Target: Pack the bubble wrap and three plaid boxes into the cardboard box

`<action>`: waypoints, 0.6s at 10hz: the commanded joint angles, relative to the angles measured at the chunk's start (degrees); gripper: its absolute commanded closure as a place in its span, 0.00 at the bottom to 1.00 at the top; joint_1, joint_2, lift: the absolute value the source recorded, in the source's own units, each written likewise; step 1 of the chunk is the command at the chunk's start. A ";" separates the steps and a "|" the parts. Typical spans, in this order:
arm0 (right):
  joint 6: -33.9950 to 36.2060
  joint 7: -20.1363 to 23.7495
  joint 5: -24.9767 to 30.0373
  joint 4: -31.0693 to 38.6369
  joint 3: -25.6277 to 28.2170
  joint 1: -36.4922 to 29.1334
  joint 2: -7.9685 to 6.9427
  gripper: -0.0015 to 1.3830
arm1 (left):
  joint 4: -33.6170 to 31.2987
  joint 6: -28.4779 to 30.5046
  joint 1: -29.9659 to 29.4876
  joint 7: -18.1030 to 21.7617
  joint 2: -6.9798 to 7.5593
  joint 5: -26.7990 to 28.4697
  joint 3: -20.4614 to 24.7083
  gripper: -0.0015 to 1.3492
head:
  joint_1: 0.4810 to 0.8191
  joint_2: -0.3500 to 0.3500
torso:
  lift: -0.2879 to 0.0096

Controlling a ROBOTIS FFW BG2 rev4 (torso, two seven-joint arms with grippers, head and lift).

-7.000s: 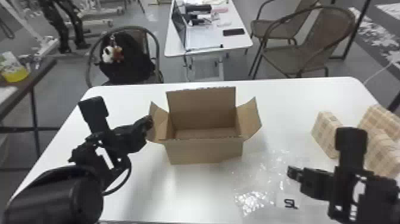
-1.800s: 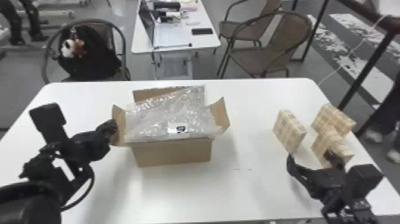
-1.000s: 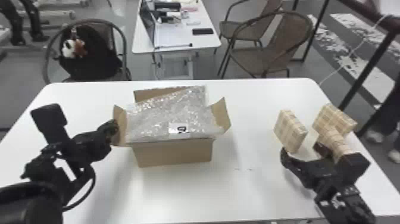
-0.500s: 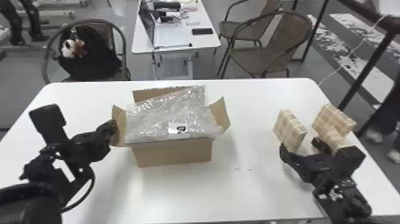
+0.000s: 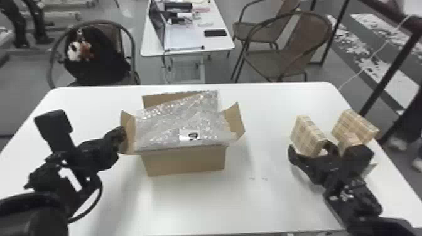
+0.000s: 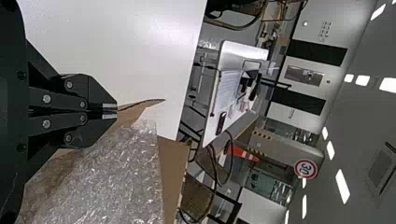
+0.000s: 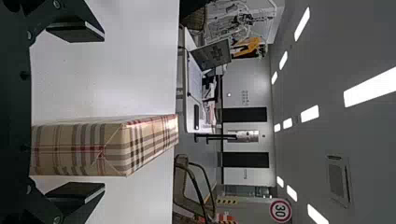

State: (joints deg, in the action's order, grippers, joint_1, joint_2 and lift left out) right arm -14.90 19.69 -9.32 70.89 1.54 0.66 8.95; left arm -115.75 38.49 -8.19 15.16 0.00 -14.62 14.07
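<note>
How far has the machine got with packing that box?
The bubble wrap covers the open top of the cardboard box, so that looks done. The left gripper pinches a flap; the open right gripper straddles one plaid box, ungripped. That and two others are left to pack.

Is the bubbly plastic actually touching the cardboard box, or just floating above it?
Touching: the head view shows the bubble wrap lying across the open top of the cardboard box, over its front edge.
</note>
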 commanded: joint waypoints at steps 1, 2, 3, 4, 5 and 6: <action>0.67 0.00 0.62 0.65 -0.40 0.04 0.01 0.22 | 0.00 0.00 -0.07 0.05 -0.15 0.12 0.08 0.90 | 0.63 0.52 | 0.52; 1.19 -0.53 0.62 1.44 -0.40 -0.40 0.01 0.55 | 0.00 -0.09 -0.25 0.05 -0.15 0.12 0.26 0.90 | 0.63 0.53 | 0.52; 1.19 -2.11 0.45 2.58 -0.40 -1.28 0.01 0.74 | 0.00 -0.26 -0.25 0.05 -0.15 0.21 0.26 0.90 | 0.63 0.53 | 0.52; 1.19 -2.99 0.27 3.29 -0.40 -1.71 0.01 0.74 | 0.09 -0.26 -0.25 -0.04 -0.15 0.38 0.26 0.90 | 0.63 0.53 | 0.52; 1.28 -2.99 -0.17 3.64 -0.31 -1.98 0.10 0.74 | 0.17 -0.35 -0.25 0.05 -0.15 0.56 0.26 0.90 | 0.63 0.53 | 0.52; 1.72 -3.08 -0.26 4.34 -0.40 -2.15 0.10 0.74 | 0.26 -0.35 -0.25 -0.04 -0.15 0.56 0.26 0.90 | 0.63 0.53 | 0.52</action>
State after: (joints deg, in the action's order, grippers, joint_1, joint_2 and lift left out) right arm -13.43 16.59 -9.49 74.81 1.15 -1.37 9.03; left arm -115.57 38.15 -8.44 15.14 0.00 -14.08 14.32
